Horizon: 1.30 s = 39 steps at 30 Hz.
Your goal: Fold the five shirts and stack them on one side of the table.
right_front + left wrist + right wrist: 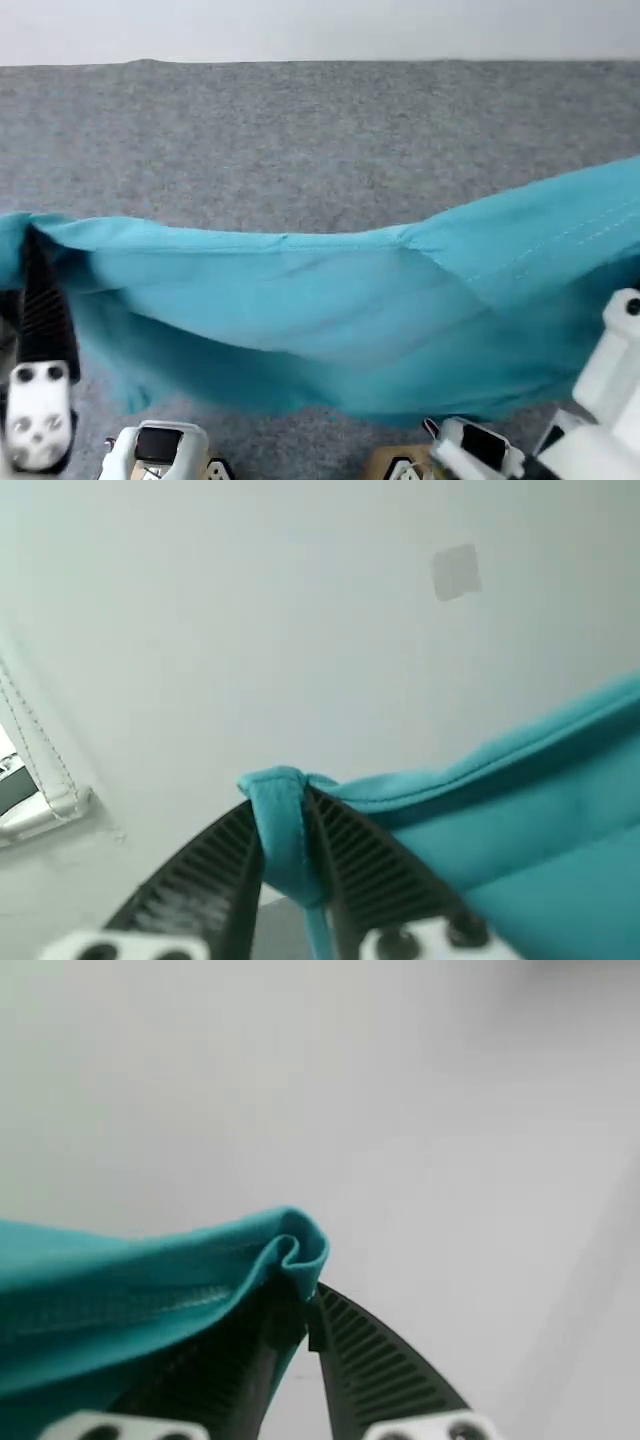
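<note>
**Teal shirt strung between both grippers**

Nearest, along the bottom edge of the high view, sit the arm bases. The shirt's lower hem hangs just above them in the frame. The shirt looks lifted off the table and unfolded. It spans the middle band from the left edge to the right edge. Its top edge is roughly straight, and the belly of the cloth sags.

Left gripper: jaws narrow, pinched on a bunched corner of the shirt.
Right gripper: jaws narrow, clamped on a rolled fold of hem.

Risks (judgement):
- Each grip takes only a small bunch close to the fingertips. Pulling the arms apart to flatten the cloth could drag a corner free and drop that side.
- If the shirt is lowered slack, the sagging middle could land creased or doubled under.
- The right end runs past the frame's right edge, so its extent cannot be told.

Room: beyond the shirt, the grey table shows across the upper half of the frame. It runs to a far edge where the pale wall begins, and any lay-down should stop short of that edge.
</note>
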Available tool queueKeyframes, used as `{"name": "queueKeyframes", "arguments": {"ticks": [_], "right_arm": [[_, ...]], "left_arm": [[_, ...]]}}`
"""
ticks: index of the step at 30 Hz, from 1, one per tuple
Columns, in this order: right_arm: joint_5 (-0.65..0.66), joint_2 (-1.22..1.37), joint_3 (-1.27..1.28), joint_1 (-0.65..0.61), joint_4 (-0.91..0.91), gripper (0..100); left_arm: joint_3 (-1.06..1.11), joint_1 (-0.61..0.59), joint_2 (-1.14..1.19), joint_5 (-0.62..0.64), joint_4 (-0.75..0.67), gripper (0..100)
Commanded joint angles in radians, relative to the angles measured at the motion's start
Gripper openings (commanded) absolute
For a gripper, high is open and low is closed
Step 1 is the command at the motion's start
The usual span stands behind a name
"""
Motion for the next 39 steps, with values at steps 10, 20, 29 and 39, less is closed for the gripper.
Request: {"name": "queueKeyframes", "arguments": {"ticks": [10, 20, 29, 39], "right_arm": [[0.028, 0.059, 0.244, -0.053, 0.024, 1.0], [0.044, 0.061, 0.565, -0.085, -0.064, 1.0], [0.046, 0.067, 0.914, -0.101, -0.361, 1.0], [0.041, 0.076, 1.014, -0.134, -0.433, 1.0]], "left_arm": [[0.409, -0.003, -0.006, -0.011, -0.121, 1], [0.837, -0.003, 0.0, -0.011, -0.462, 1], [1.225, 0.002, 0.002, -0.009, -0.905, 1], [1.276, 0.005, 0.133, -0.006, -1.082, 1]]}}
